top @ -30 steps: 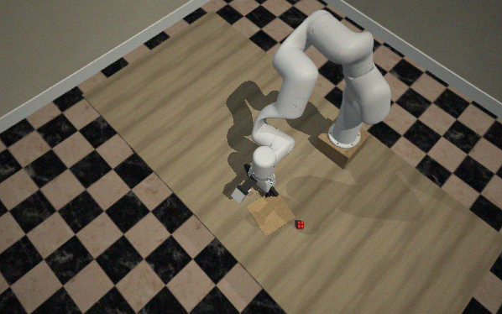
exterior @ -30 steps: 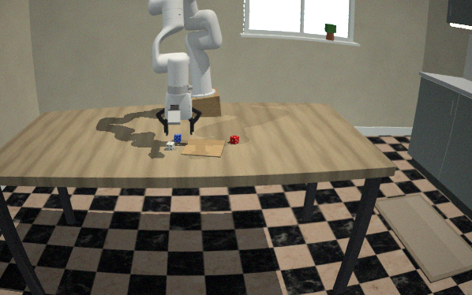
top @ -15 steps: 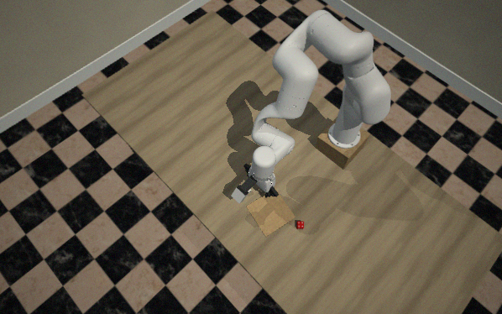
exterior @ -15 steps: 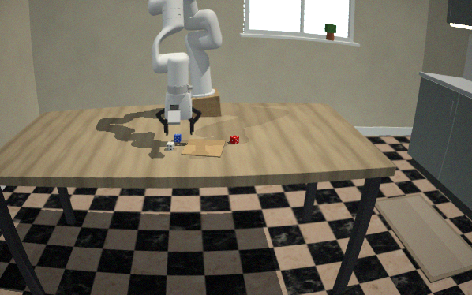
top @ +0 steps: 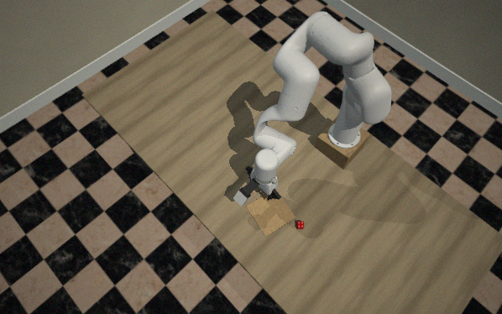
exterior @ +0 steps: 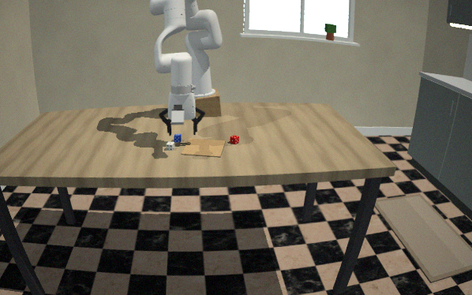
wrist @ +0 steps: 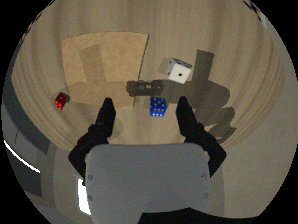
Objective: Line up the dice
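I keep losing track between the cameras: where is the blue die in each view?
Top: hidden under the arm's wrist.
Exterior: blue die just below the open gripper, left of the mat.
Wrist: between the fingers.
Shared landmark: the mat.

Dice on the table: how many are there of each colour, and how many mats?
Red dice: 1
Blue dice: 1
White dice: 1
Mats: 1
Total: 4 things, and no die is on the mat yet.
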Action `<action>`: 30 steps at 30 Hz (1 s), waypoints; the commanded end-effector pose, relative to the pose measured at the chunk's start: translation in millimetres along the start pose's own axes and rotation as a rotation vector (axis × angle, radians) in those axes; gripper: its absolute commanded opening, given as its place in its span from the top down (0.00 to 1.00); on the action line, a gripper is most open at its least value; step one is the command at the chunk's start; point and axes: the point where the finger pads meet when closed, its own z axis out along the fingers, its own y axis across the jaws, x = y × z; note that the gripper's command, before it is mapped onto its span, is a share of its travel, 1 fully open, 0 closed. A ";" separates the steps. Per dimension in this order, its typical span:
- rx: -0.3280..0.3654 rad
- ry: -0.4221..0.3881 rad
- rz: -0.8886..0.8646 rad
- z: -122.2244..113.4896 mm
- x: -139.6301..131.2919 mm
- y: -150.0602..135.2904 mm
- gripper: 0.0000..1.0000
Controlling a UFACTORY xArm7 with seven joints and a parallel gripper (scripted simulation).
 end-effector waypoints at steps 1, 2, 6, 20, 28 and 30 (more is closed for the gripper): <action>-0.002 0.004 0.001 -1.0 2.4 -6.4 0.00; -0.002 0.004 0.001 -1.0 3.1 -11.1 0.00; -0.002 0.004 0.001 -1.0 6.2 -35.3 0.00; -0.002 0.004 0.001 -0.9 19.7 -138.0 0.00; -0.002 0.004 0.001 -0.8 26.9 -192.3 0.00; -0.002 0.004 0.001 -0.8 27.7 -198.9 0.00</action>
